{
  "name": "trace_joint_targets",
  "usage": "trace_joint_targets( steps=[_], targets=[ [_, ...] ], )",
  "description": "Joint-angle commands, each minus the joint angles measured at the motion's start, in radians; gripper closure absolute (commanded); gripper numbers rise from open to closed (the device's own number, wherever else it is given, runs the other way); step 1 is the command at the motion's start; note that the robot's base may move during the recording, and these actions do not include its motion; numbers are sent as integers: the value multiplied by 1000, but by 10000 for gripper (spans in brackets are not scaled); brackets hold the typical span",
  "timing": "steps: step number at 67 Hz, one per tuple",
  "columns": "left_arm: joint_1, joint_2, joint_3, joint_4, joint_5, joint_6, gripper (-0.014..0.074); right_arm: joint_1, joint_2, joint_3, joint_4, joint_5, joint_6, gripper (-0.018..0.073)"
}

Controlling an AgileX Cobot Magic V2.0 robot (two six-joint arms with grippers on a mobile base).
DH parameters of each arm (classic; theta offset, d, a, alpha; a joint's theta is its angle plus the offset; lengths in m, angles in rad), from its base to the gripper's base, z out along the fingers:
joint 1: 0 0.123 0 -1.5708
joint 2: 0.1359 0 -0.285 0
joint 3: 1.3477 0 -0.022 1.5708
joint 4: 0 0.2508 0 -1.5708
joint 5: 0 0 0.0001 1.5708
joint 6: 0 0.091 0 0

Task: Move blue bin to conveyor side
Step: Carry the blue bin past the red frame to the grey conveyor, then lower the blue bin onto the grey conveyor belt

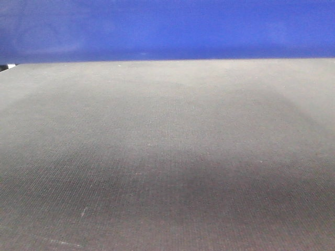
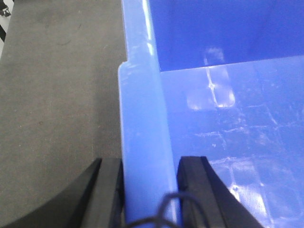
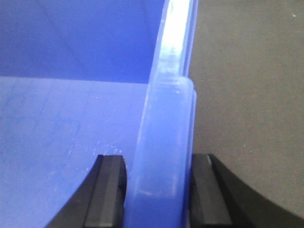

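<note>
The blue bin (image 1: pixel 167 29) stands on the dark grey conveyor (image 1: pixel 167 157); its side wall fills the top of the front view. In the left wrist view my left gripper (image 2: pixel 149 190) is shut on the bin's left rim (image 2: pixel 142 118), one finger outside over the belt (image 2: pixel 57 95), one inside the bin. In the right wrist view my right gripper (image 3: pixel 159 190) is shut on the bin's right rim (image 3: pixel 166 118), one finger inside, one outside over the belt (image 3: pixel 247 95). The bin's floor (image 2: pixel 247 142) is bare and scuffed, with light glare. Neither gripper shows in the front view.
A small dark and white edge (image 1: pixel 8 66) shows at the belt's far left. A white and black patch (image 2: pixel 4 9) lies at the belt's edge in the left wrist view.
</note>
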Motion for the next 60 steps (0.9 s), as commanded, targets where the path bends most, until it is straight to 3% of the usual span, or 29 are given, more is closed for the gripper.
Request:
trace_joint_targets(
  steps=[1, 27, 32, 41, 60],
  targets=[
    [2, -17, -18, 78, -99, 9, 613, -5, -21, -26, -55, -106, -32, 637],
    [4, 158, -143, 45, -115, -15, 613, -5, 200, -206, -39, -130, -32, 637],
    [21, 193, -145, 30, -119, -20, 613, -5, 255, -208, -39, -134, -32, 637],
    [95, 278, -145, -86, -142, -18, 613, -5, 364, -208, -39, -115, -32, 637],
    [124, 451, -134, -89, -188, -11, 613, -5, 538, -200, -39, -118, -32, 637]
  ],
)
